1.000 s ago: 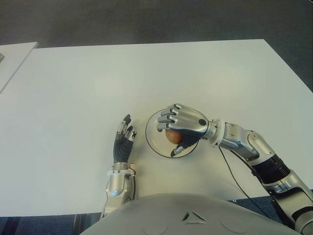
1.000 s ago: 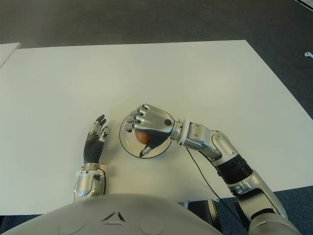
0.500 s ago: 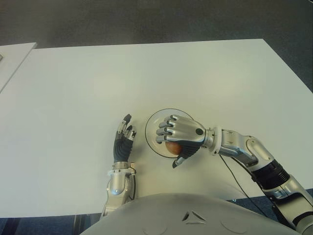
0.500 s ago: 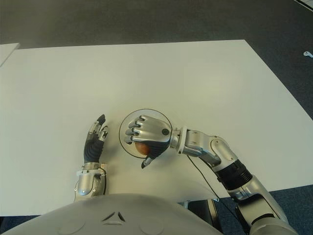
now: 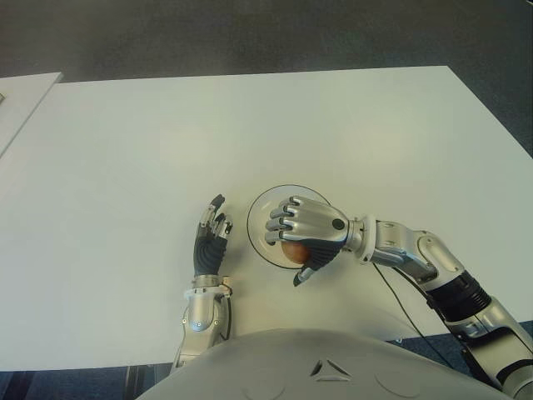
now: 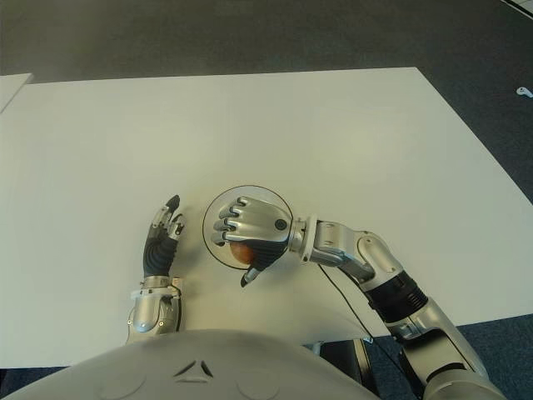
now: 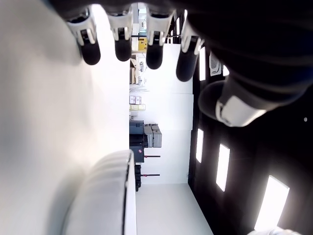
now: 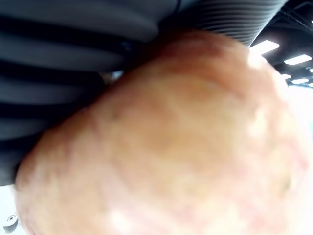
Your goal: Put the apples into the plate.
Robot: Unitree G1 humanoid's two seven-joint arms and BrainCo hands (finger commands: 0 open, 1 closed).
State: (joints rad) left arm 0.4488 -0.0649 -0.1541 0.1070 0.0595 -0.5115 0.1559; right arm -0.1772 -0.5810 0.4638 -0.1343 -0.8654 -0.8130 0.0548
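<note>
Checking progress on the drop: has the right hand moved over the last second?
Yes. The right hand, shut on the apple, shifted toward the robot's side of the plate.

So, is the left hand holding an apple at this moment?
No, the left hand shows with straight, empty fingers left of the plate, while the apple sits inside the right hand over the plate.

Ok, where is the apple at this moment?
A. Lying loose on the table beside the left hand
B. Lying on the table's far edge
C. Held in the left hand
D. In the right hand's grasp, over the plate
D: the right hand is curled around the apple above the plate, while the left hand shows open and empty to the plate's left.
</note>
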